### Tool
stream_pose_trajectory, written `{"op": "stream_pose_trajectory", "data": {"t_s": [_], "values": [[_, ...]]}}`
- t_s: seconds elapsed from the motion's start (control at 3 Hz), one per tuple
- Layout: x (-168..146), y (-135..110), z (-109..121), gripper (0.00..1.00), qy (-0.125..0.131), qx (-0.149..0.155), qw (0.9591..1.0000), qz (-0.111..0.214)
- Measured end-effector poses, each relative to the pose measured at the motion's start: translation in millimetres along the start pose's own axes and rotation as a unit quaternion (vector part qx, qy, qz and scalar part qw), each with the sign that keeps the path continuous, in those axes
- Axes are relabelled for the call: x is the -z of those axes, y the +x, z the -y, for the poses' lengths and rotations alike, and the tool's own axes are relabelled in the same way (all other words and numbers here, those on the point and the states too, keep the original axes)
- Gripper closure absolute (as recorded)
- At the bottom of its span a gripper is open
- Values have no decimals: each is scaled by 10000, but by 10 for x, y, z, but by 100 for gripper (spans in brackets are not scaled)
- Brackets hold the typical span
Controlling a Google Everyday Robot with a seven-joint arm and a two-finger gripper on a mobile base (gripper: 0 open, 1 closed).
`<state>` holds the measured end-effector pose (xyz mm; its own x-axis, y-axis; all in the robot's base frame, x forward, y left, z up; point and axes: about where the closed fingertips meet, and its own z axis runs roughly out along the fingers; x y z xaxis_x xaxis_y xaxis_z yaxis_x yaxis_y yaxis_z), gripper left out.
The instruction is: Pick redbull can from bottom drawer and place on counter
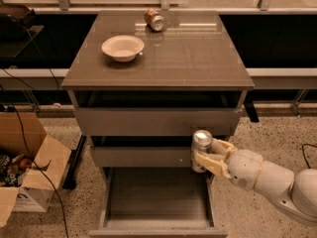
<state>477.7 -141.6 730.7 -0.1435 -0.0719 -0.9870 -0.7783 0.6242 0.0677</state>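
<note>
Above the open bottom drawer (158, 195) I have the gripper (205, 153) clenched around the redbull can (202, 140). Its tan fingers (207, 162) wrap the lower body from the right. The can stands upright, clear of the drawer floor, in front of the right end of the middle drawer (141, 156). Its shiny silver top is level with that drawer's upper edge. I cannot read any brand or lettering on the can from this view; most of its side is covered by the fingers. The white arm (270, 177) comes in from the lower right.

Counting up, I see three drawers in the cabinet. The top drawer (153, 122) and the middle one sit nearly closed, and the bottom one is pulled well out, with only its bare floor showing.

I count two cans in all. The second is an orange-tan can (154, 20) lying on its side near the back edge of the counter (198, 53), silver end towards me. Its label is too blurred to read.

One white bowl (123, 47) sits on the counter's left half, well apart from that can.

One open cardboard box (27, 170) stands on the speckled floor to the left of the cabinet, with a dark mark on its flap that I cannot make out. Black cables (29, 133) trail past it.
</note>
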Motion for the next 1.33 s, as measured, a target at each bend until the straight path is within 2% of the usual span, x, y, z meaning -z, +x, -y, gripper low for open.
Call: {"op": "stream_pose_trajectory", "data": {"t_s": [0.33, 0.67, 1.0, 1.33], "values": [[-3, -2, -1, 100, -4, 4, 10000, -1], [-161, -356, -14, 100, -169, 559, 9983, 0], [-368, -785, 37, 100, -352, 1153, 9927, -1], [-621, -1401, 116, 100, -424, 1930, 9802, 93]]}}
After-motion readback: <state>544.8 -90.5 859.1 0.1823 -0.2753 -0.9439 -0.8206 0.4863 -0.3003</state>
